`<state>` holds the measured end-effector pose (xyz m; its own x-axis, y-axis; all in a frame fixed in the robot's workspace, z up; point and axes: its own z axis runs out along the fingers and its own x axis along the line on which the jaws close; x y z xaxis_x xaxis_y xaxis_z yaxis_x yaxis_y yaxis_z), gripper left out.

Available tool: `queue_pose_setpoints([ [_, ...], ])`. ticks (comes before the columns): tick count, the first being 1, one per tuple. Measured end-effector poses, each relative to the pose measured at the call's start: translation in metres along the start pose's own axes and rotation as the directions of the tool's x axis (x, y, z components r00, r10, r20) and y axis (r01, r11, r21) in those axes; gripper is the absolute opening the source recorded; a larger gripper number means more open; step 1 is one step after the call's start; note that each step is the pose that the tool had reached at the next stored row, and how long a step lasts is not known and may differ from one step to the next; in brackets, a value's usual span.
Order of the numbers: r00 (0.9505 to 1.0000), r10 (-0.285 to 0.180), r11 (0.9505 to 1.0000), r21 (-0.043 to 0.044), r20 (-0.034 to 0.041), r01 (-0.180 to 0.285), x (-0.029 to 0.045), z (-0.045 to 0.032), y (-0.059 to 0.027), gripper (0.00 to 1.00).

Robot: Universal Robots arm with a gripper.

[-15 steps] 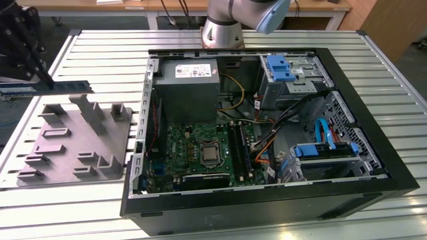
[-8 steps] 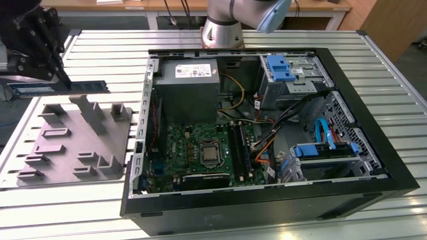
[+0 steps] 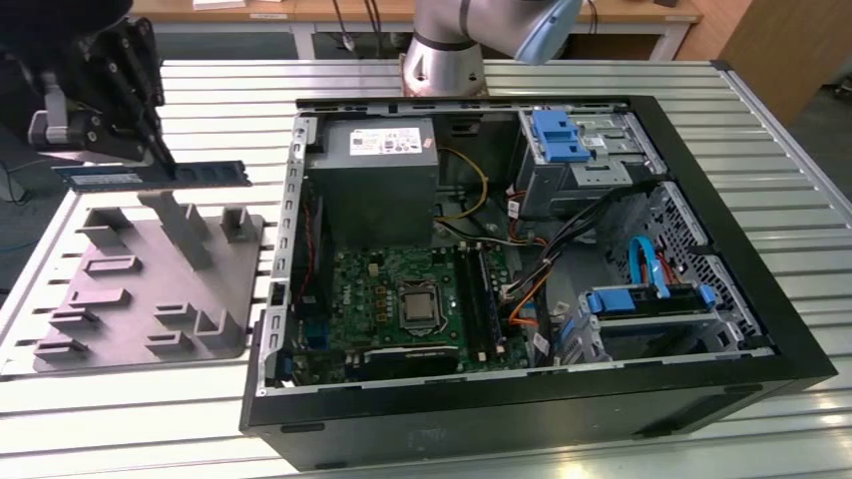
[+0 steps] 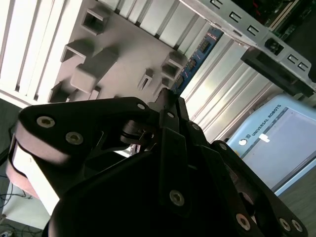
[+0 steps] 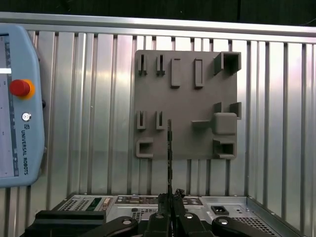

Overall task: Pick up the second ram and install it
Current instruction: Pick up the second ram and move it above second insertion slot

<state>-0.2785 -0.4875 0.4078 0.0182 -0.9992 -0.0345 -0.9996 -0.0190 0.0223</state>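
Note:
The second ram (image 3: 174, 174), a long thin dark stick with a blue-green face, hangs level in the air above the grey moulded tray (image 3: 134, 289) at the exterior view's left. My black gripper (image 3: 104, 168) is shut on the middle of it. In the first wrist view the second ram (image 5: 169, 153) runs edge-on as a slim dark strip out from my gripper (image 5: 170, 200), over the tray (image 5: 187, 98). The second wrist view shows the stick's blue edge (image 4: 198, 53) past the black fingers (image 4: 170, 111).
The open computer case (image 3: 692, 249) lies to the exterior view's right, with the green motherboard (image 3: 386, 299), its memory slots (image 3: 486, 294), the power supply (image 3: 373, 180) and loose cables inside. A light-blue teach pendant (image 5: 19, 98) lies on the ribbed metal table (image 3: 799, 130).

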Motion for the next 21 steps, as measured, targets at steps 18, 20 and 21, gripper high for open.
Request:
queue_pose_setpoints([
  [18,1.0,0.0,1.0,-0.0036,0.0001,0.0,0.001,0.0008,-0.0511,0.14],
  [20,1.0,0.0,1.0,-0.0039,0.0001,0.0,0.0011,0.0009,-0.0561,0.14],
  [21,1.0,0.0,1.0,-0.0041,0.0001,0.0,0.0011,0.0009,-0.0585,0.14],
])
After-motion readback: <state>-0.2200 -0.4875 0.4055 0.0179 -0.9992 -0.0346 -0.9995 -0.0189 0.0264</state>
